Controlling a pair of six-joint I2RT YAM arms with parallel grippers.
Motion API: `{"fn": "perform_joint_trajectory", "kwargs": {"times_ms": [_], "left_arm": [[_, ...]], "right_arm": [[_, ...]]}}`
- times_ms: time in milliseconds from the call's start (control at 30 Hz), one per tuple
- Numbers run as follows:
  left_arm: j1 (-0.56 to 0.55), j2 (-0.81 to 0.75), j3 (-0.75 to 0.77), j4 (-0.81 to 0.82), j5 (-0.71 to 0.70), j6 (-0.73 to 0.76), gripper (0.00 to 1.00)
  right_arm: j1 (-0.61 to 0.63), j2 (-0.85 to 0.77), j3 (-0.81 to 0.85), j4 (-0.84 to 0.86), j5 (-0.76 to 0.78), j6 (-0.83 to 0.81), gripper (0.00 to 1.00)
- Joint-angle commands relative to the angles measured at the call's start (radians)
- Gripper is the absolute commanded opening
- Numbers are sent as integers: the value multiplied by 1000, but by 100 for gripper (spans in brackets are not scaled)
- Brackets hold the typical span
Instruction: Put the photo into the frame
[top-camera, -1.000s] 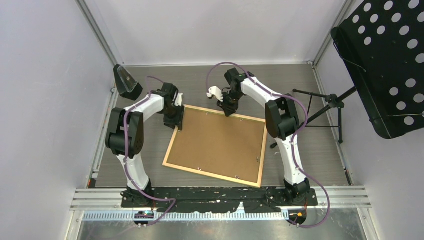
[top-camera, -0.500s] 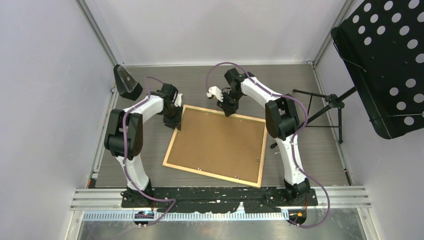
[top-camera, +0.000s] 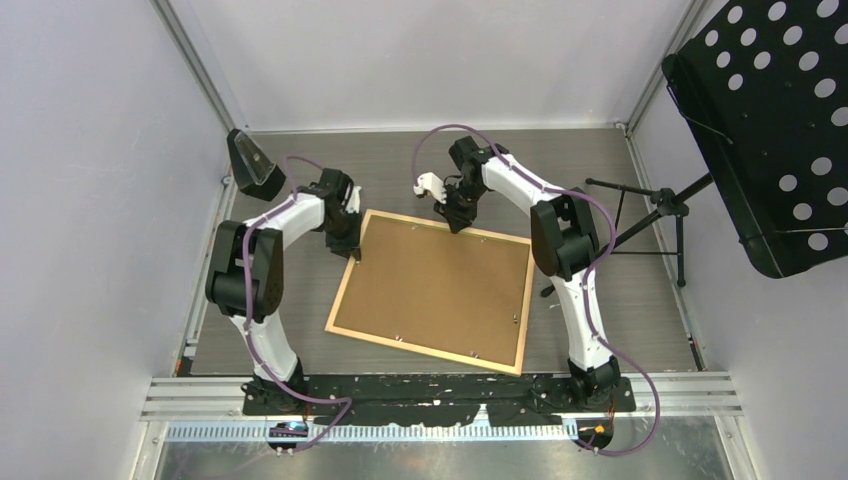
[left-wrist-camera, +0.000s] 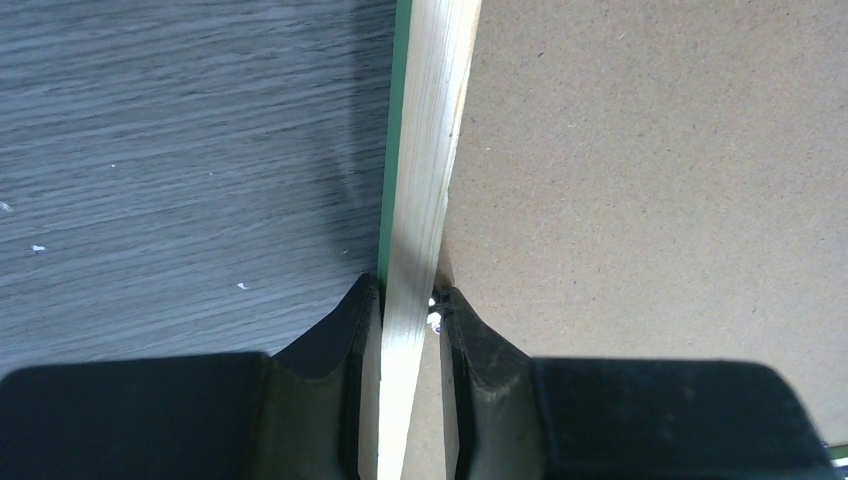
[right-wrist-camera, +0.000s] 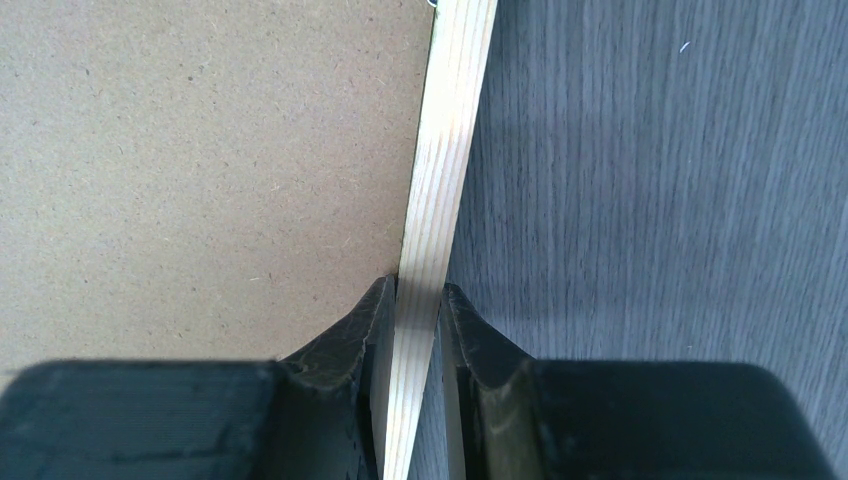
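The frame (top-camera: 340, 295) lies back-up on the dark table, a light wood rim around a brown hardboard backing (top-camera: 435, 285). My left gripper (top-camera: 353, 250) is on its left rail near the far corner. In the left wrist view the left gripper (left-wrist-camera: 408, 300) is shut on the wood rail (left-wrist-camera: 425, 150), whose green face edge (left-wrist-camera: 393, 150) shows on the outer side. My right gripper (top-camera: 455, 226) is on the far rail. The right wrist view shows the right gripper (right-wrist-camera: 418, 295) shut on that rail (right-wrist-camera: 445, 150). The photo is hidden.
A black perforated music stand (top-camera: 770, 130) on a tripod (top-camera: 650, 215) stands at the right. A black wedge-shaped object (top-camera: 252, 160) sits at the far left corner. Grey walls close in the table on three sides.
My left gripper's fingers have closed onto the left rail, and the left arm's elbow has shifted slightly left. The frame and the right arm have not moved.
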Motion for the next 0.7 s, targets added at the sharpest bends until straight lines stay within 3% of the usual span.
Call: {"fn": "perform_joint_trajectory", "kwargs": {"times_ms": [0, 267, 433, 667], "left_arm": [[4, -27, -36, 64, -5, -9, 5], [5, -45, -44, 67, -8, -5, 0], [4, -44, -34, 56, -13, 0, 21], [-5, -17, -21, 43, -12, -3, 35]], "right_arm": [[0, -24, -34, -56, 38, -7, 6], [0, -24, -35, -54, 43, -1, 6], [0, -25, -37, -53, 44, -2, 5], [0, -23, -37, -54, 43, -2, 6]]}}
